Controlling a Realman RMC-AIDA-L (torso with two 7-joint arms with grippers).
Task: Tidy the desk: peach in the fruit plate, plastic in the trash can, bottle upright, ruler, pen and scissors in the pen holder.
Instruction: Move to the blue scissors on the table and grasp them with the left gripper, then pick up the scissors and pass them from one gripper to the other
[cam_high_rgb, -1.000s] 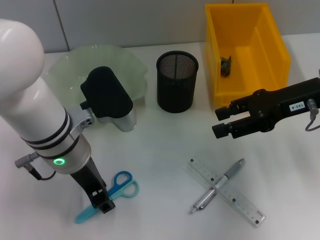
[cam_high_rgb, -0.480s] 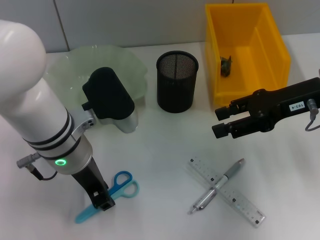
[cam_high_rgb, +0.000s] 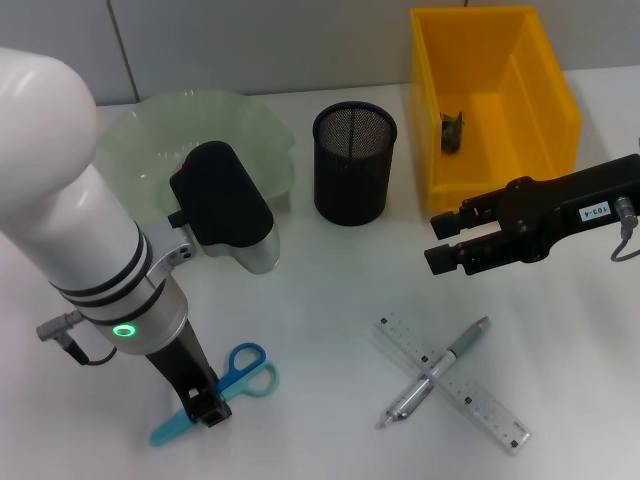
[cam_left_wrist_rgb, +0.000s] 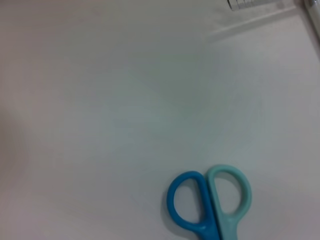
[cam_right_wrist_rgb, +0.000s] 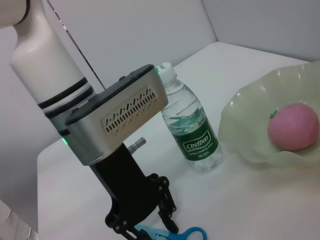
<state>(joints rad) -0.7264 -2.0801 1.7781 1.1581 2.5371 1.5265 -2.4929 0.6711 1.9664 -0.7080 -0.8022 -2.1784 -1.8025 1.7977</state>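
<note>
The left arm (cam_high_rgb: 120, 270) is down at the scissors (cam_high_rgb: 225, 385).

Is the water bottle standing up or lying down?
Standing up. The water bottle stands on the table, cap on top, beside the fruit plate.

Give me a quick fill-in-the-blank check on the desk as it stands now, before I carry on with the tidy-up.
1. The peach lies in the ____.
2. The left gripper is down at the ____.
3. The pen lies across the ____.
4. The water bottle stands ____ beside the plate.

Missing words: fruit plate; scissors; ruler; upright
</note>
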